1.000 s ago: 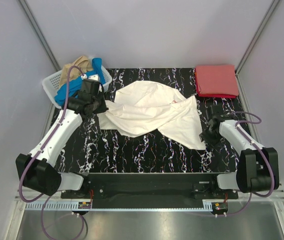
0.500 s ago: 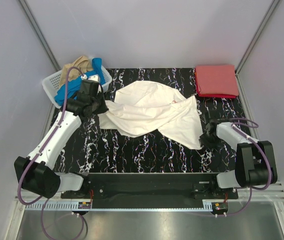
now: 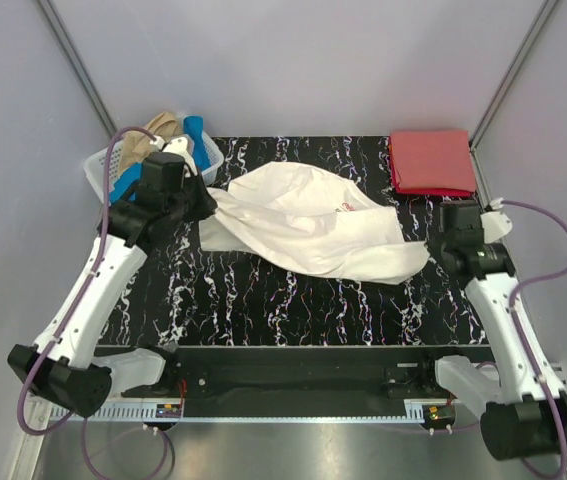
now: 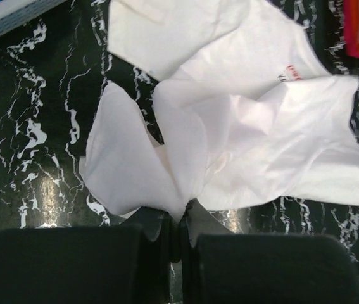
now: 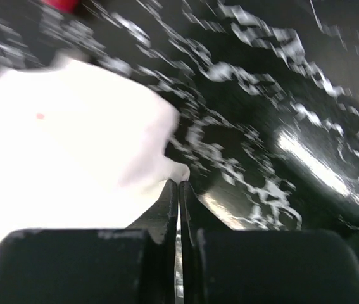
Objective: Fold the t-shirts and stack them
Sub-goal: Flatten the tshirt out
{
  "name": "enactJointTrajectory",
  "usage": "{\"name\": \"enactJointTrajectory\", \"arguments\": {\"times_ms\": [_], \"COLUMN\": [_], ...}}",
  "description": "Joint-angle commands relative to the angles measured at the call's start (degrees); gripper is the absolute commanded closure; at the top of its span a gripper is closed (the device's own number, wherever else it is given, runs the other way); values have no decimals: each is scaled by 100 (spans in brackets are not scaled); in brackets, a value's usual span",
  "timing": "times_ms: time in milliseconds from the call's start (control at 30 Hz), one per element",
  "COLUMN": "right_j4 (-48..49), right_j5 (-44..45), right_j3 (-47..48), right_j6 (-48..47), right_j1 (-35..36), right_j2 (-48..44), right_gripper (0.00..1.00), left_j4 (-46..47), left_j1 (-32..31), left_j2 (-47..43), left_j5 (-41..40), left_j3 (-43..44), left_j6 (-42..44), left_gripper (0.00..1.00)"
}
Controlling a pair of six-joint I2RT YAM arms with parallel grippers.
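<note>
Left pincer (image 4: 178, 218) and right pincer (image 5: 178, 187) each clench an edge of the tee (image 3: 313, 225); it's light, limp cloth, so I'd grip hems and corners, pulling taut.

basket: white lattice basket (image 3: 99, 167) | place: far-left corner | surface: black marbled table (image 3: 293, 300)

Layout of the worktop (image 3: 293, 300), seen from above.
Spread t-shirt (image 3: 308, 225) lies at centre; folded t-shirt (image 3: 431, 160) in the far right corner; basket (image 3: 100, 168) at the far left edge, heaped t-shirts (image 3: 163, 128) inside it.
</note>
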Motion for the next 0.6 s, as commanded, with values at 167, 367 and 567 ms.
{"name": "enactJointTrajectory", "arguments": {"times_ms": [167, 367, 567], "right_j4": [-6, 66, 215], "right_j5": [204, 291, 213], "right_j3": [673, 497, 452], "right_j6": [-505, -795, -822], "right_j1": [4, 4, 4], "right_j2": [-1325, -1431, -1344], "right_gripper": [100, 100, 100], "left_j4": [182, 208, -238], "left_j1": [-56, 41, 15], "left_j2": [417, 3288, 4612], "left_j5": [235, 840, 1026], "left_j3": [759, 1960, 3421], "left_j6": [103, 420, 745], "left_gripper": [100, 100, 51]}}
